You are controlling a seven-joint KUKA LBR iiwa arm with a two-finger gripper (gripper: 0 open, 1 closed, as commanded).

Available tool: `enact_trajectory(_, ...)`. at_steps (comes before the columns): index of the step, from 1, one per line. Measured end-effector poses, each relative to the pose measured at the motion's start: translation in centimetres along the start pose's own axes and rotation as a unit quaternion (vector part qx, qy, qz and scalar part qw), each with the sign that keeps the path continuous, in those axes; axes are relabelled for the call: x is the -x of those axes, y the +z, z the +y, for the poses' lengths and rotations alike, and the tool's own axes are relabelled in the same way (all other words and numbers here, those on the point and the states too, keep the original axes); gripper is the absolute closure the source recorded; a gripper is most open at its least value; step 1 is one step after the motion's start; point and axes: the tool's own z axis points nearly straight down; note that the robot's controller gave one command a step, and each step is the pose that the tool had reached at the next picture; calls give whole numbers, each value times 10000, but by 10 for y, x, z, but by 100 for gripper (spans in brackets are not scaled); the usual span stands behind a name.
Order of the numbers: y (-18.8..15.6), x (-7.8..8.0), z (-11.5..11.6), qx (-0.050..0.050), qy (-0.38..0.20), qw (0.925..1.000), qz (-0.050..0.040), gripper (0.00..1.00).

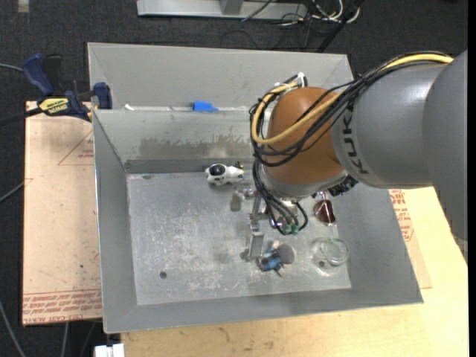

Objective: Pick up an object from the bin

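Observation:
My gripper (pixel 255 242) reaches down under the arm's orange dome, into the bin's front right part. Its lower end stands just left of a small blue and grey object (pixel 272 261) that lies on the bin floor, close to it or touching. A clear glass cup (pixel 329 253) lies to the right of that. A brown copper-coloured piece (pixel 324 211) shows at the dome's lower right edge. A small white toy with a black eye (pixel 223 172) lies at the back wall, left of the gripper.
A blue piece (pixel 204 107) sits on top of the bin's back divider. A tiny dark speck (pixel 163 275) lies on the floor at the front left. The arm and its cables cover the bin's right back part.

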Motion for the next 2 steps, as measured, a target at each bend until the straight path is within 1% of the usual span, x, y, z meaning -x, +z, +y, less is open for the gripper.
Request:
enact_trajectory(1, -4, 2, 0, 3, 11, 10000, -38, 0)
enact_trajectory(2, 44, -10, -39, 1, -1175, 9930, -69, 0)
